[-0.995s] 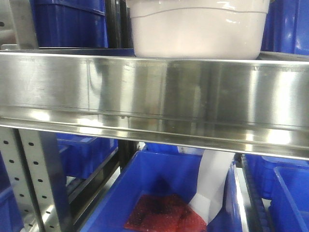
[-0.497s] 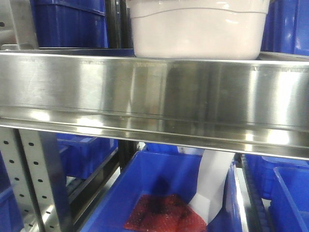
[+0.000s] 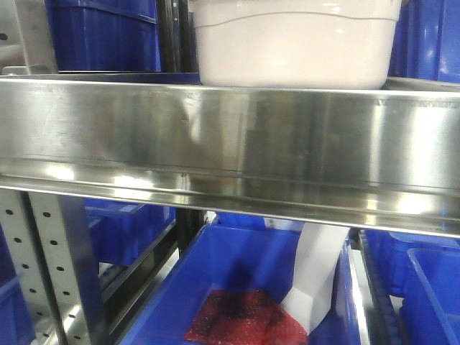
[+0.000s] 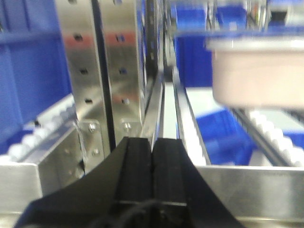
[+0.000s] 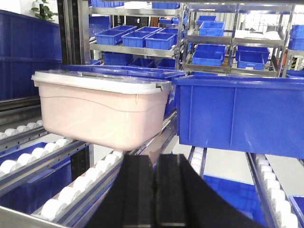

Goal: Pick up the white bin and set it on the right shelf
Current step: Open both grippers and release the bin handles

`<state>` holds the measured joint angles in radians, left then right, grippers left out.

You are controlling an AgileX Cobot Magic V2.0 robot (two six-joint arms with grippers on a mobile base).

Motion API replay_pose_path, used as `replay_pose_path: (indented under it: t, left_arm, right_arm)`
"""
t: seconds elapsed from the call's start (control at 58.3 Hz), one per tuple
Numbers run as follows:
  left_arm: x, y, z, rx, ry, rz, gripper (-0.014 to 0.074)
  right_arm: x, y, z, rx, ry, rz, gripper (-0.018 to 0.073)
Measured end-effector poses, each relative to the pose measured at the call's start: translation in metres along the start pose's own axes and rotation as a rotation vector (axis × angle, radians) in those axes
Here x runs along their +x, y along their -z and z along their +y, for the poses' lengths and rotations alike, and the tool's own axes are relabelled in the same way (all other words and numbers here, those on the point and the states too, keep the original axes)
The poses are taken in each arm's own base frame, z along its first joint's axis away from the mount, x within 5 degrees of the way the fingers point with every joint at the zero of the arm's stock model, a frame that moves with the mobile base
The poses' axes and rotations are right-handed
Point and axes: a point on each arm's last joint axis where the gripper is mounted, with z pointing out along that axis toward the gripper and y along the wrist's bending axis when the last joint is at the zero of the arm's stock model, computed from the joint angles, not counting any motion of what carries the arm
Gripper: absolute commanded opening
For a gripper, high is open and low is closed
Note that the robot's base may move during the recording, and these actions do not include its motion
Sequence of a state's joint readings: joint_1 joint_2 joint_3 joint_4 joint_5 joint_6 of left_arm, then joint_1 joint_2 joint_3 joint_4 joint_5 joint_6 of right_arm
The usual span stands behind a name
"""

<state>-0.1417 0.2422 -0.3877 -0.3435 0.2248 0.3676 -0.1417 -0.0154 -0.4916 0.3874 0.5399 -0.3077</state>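
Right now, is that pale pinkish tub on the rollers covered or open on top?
Covered. A white lid sits across the white bin, overhanging its rim all the way along in the right wrist view.

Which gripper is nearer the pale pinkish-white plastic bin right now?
Probably the right. The right gripper, shut, sits just in front of the pale pinkish-white plastic bin, which looms large ahead and left. The left gripper, also shut, faces steel posts, the bin off to its upper right.
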Motion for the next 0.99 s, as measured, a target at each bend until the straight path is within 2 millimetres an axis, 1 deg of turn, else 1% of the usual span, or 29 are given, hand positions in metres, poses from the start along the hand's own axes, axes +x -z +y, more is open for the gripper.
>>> replay_pose_path:
  t: [0.137,0.737,0.858,0.995]
  left_arm:
    - [0.0,0.005,0.0,-0.003,0.009,-0.035,-0.012]
    - [0.0,0.005,0.0,-0.004,0.017,-0.041,-0.0119]
    - [0.006,0.005,0.002,-0.034,-0.099,-0.02,-0.0119]
    - [0.023,0.007,0.004,-0.066,-0.058,0.007,-0.0119]
  right_arm:
    - [-0.001,0.0,0.0,0.003,-0.002,-0.009,0.0072]
    - [-0.001,0.0,0.0,0.004,-0.004,-0.013,0.0072]
    - [-0.001,0.0,0.0,0.004,-0.004,-0.013,0.0072]
    - [-0.001,0.0,0.0,0.005,-0.004,-0.012,0.0072]
